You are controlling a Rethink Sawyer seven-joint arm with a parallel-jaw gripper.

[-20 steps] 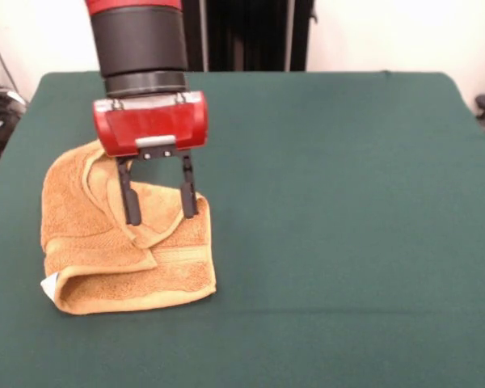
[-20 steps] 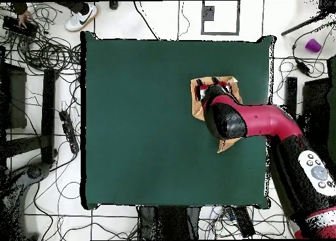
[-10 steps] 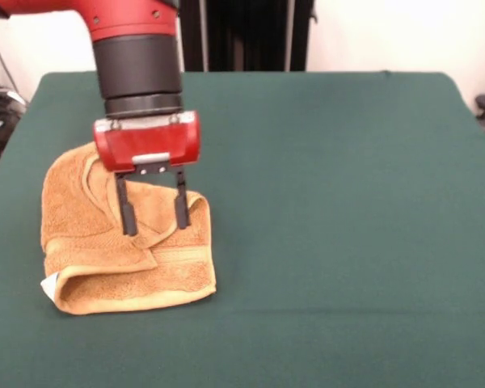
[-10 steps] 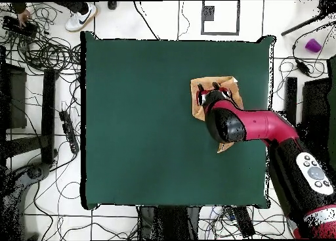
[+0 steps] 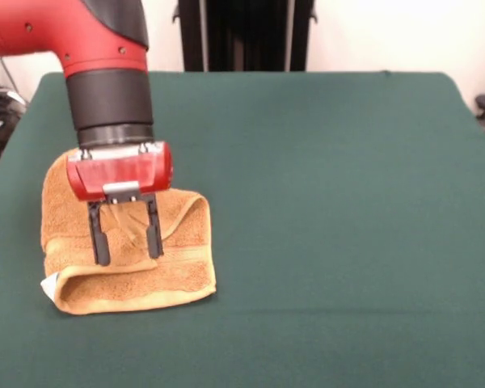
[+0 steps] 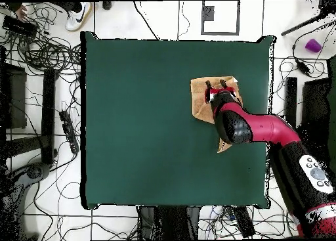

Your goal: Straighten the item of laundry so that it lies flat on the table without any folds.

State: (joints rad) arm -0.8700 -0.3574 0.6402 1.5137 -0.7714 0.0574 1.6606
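Towel (image 5: pixel 129 250) first: I see the golden-orange cloth lying crumpled on the green table (image 5: pixel 331 202), close to one of its long edges and well away from the middle; it is folded over on itself, with a thick rolled fold along the side nearest the front camera and a second fold curling up at its right in that view; a woven band stripe (image 5: pixel 182 255) runs across the folded layer just above the rolled edge; a small white tag (image 5: pixel 48 284) sticks out at the towel's front left corner, touching the table. From overhead, the towel (image 6: pixel 201 97) shows as a rumpled patch with one pointed corner poking out from under the arm on the side toward the robot's base; most of its middle is covered by the arm, so I cannot read the folds there.

My gripper (image 5: pixel 126 246) hangs tilted over the towel, red body above and two black fingers (image 5: pixel 102 238) pointing at the cloth; the fingers are spread apart with nothing between them; their tips sit low against the towel's upper layer, over the middle of the heap, above the rolled fold; I cannot tell whether they press into the cloth or only hover at its surface. Overhead, the gripper (image 6: pixel 218 89) sits over the towel, its tips apart.
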